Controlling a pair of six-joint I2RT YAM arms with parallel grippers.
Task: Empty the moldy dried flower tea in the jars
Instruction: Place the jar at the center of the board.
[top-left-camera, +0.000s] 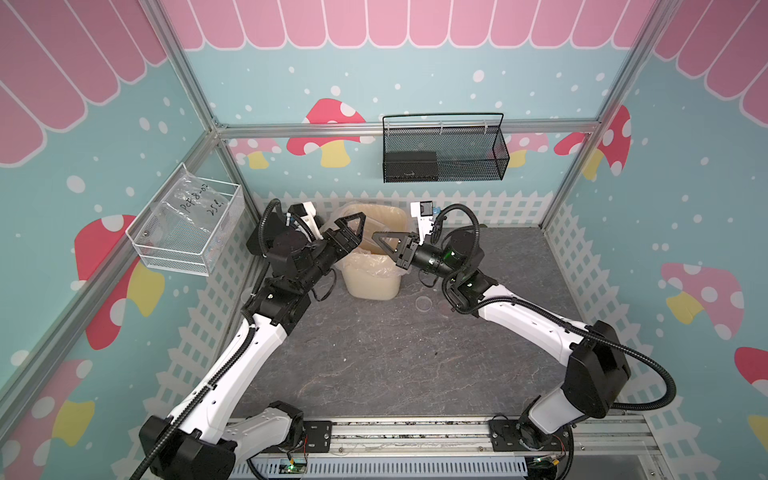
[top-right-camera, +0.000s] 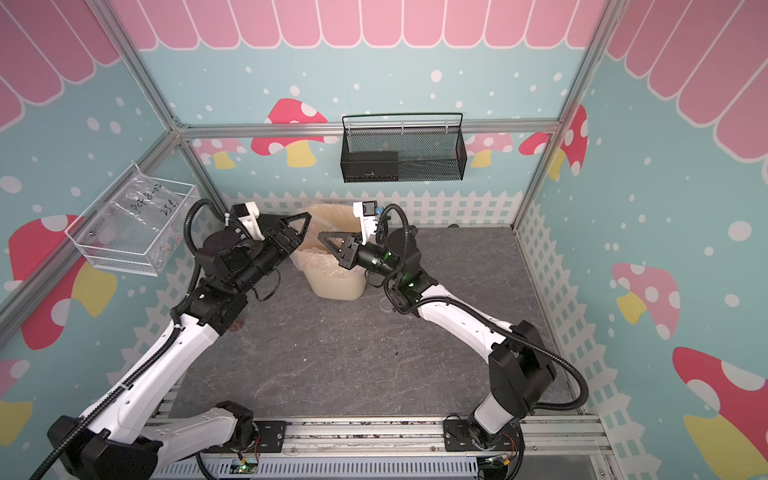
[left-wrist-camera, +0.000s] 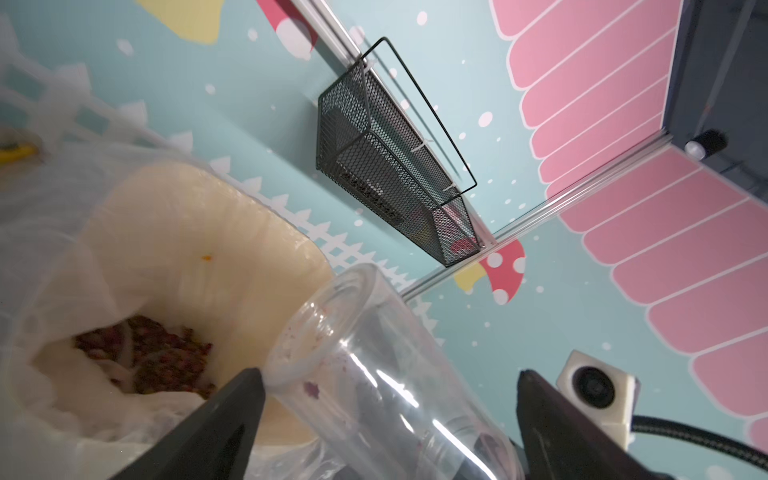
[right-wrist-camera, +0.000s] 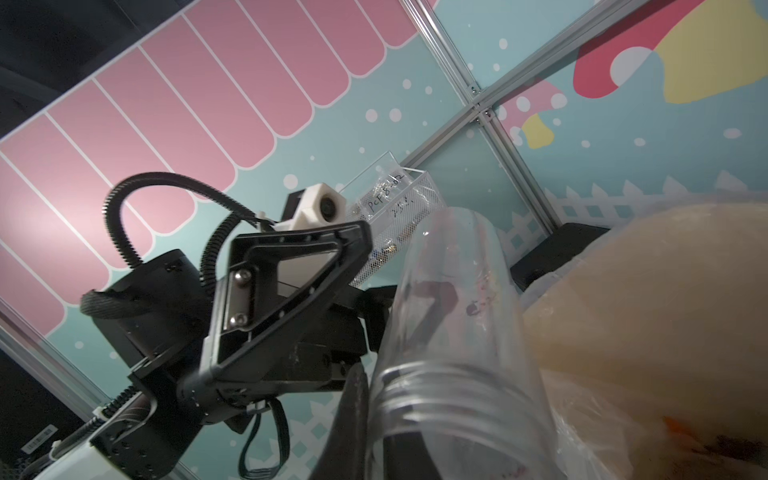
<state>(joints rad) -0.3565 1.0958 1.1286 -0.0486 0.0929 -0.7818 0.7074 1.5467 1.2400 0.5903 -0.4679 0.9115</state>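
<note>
Jar (left-wrist-camera: 361, 332) hangs over bin rim (left-wrist-camera: 266, 216), apparently pinched by right end effector (top-left-camera: 379, 240); left end effector (left-wrist-camera: 388, 374) wide.

We see one clear jar (left-wrist-camera: 374, 374), lid off, hanging nearly on its side over the bin (top-left-camera: 374, 286) at the table's twelve o'clock. It is all but empty, with pink specks clinging inside. The tea (left-wrist-camera: 145, 357), a reddish-brown crumbly heap, lies deep in the bin's bag. A clear round lid (top-left-camera: 424, 304) lies flat at the bin's four o'clock.
</note>
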